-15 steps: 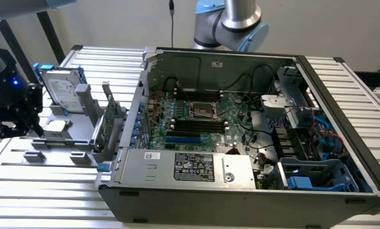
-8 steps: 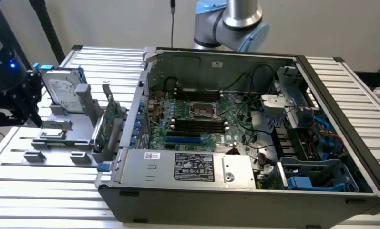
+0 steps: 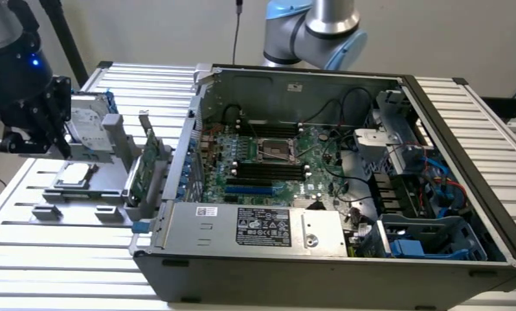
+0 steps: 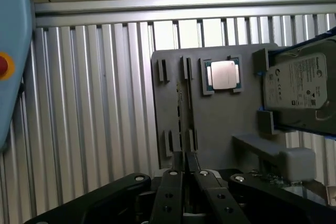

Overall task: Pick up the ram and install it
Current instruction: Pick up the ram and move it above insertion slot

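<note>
bench (image 3: pixel 33 259): ribbed alu slats, bare, satin sheen. PC case (image 3: pixel 327 282): sheet metal, dark grey matt paint outside, bare dull grey inside. PSU (image 3: pixel 197 227): plain unpainted metal w/ black printed sticker. motherboard (image 3: pixel 270 155): green PCB, slight gloss. drive cage (image 3: pixel 417 249): blue plastic. parts holder (image 4: pixel 220 124): grey plastic, matt, smooth. CPU (image 4: pixel 223 74): bright metal lid, satin. hard drive (image 4: pixel 299 90): metal body, pale printed label, faint sheen. ram (image 4: pixel 181 103): thin board seen edge-on, dark matt chips. pincer (image 4: pixel 185 155): black matt links w/ shiny screw heads. robot arm (image 3: pixel 331 19): brushed silver metal, smooth pale-blue plastic caps.
</note>
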